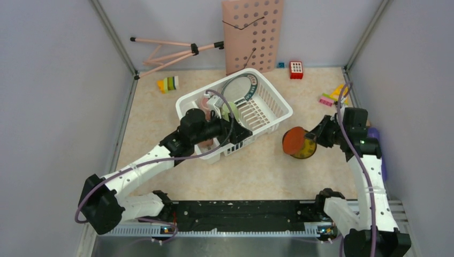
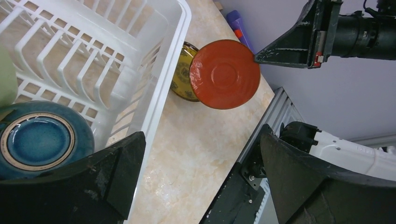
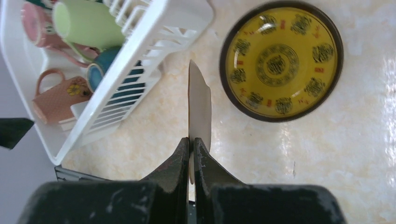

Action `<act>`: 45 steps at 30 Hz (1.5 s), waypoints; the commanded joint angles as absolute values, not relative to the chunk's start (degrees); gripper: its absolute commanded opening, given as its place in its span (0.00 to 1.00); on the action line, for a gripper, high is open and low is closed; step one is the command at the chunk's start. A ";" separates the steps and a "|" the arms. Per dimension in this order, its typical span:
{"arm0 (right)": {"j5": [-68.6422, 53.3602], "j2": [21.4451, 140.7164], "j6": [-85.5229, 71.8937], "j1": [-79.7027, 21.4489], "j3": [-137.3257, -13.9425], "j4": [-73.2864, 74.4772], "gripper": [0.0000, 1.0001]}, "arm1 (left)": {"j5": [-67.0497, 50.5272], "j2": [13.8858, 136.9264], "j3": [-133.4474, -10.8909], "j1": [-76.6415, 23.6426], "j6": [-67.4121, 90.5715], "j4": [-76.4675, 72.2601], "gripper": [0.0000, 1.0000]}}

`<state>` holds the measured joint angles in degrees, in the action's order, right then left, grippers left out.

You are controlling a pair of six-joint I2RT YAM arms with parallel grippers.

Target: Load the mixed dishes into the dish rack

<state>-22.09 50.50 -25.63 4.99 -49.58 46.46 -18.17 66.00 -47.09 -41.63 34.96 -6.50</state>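
Right gripper (image 3: 191,142) clamped tight on orange plate (image 3: 199,107), held on edge.
Plate sat at 4 o'clock of rack (image 1: 282,110), beside yellow plate (image 3: 281,60); left gripper (image 2: 201,133) gaped wide, empty, over rack's near rim.

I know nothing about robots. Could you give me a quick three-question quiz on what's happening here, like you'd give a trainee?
1. True or false: the left arm's fingers stand open and hold nothing.
2. What do the right arm's fingers pinch by its rim? A) a fork B) the orange plate C) a sponge
3. Fill in: the yellow plate lies flat on the ____, outside the dish rack.

Key: 1 true; 2 B; 3 table.
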 commanded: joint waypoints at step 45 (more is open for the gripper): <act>-11.50 52.04 -37.16 4.40 -33.34 39.09 0.99 | -26.87 65.80 -45.45 -38.87 39.16 -10.56 0.96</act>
